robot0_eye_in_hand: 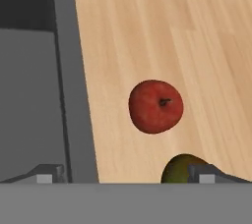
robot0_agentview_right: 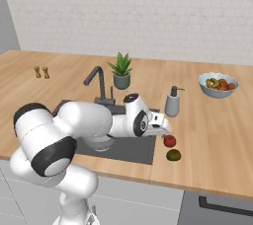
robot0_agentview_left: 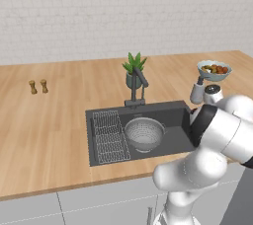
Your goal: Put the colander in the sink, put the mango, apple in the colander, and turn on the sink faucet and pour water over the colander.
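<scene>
The colander [robot0_agentview_left: 144, 132], a perforated silver bowl, stands in the dark sink [robot0_agentview_left: 173, 115] to the right of the wire rack. The angular faucet [robot0_agentview_left: 137, 88] rises behind the basin. On the counter just right of the sink lie the red apple [robot0_agentview_right: 170, 141] and, nearer the front edge, the green-orange mango [robot0_agentview_right: 173, 155]. My gripper [robot0_agentview_right: 165, 130] hovers above the apple, open, with nothing between its fingers. In the hand view the apple [robot0_eye_in_hand: 156, 106] sits ahead of the fingertips [robot0_eye_in_hand: 209, 174]; the mango [robot0_eye_in_hand: 178, 169] is partly behind the right tip, and the sink rim [robot0_eye_in_hand: 74, 95] runs along the left.
A potted plant [robot0_agentview_left: 133, 68] stands behind the faucet. A soap dispenser [robot0_agentview_right: 172, 103] stands right of the sink, with a pale bowl of fruit [robot0_agentview_right: 218, 85] farther back right. Two small shakers [robot0_agentview_left: 38, 87] stand far left. My arm covers part of the basin in the right base view.
</scene>
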### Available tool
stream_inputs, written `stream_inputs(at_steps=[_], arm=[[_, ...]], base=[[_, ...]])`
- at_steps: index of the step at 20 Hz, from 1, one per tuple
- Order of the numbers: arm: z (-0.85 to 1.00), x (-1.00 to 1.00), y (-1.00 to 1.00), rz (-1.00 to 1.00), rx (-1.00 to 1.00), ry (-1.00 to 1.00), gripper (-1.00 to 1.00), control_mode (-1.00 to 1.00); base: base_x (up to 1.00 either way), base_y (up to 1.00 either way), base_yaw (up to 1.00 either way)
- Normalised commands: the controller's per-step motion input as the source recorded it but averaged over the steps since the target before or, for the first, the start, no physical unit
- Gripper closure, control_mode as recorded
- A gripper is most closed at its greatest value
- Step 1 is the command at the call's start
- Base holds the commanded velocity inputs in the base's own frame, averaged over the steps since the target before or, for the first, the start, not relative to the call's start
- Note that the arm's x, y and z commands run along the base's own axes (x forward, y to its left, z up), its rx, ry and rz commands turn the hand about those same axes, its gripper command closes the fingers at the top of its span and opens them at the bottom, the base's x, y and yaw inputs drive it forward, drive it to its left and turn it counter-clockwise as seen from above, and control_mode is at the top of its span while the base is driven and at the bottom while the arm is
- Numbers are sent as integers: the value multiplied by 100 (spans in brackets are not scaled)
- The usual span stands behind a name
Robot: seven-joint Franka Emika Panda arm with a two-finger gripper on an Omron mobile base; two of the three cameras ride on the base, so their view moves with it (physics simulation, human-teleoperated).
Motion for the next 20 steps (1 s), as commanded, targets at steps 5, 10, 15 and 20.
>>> stream_inputs(at_steps=[5,10,15,20], arm=[[12,2,-42,0,0,12,-100,-100],[0,19,-23,0,0,13,-100,-100],[-2,33,-18,2,0,3,-100,-100],[-15,31,-19,3,5,1,-100,-100]], base=[[0,0,0],[0,0,0],[0,0,0],[0,0,0]])
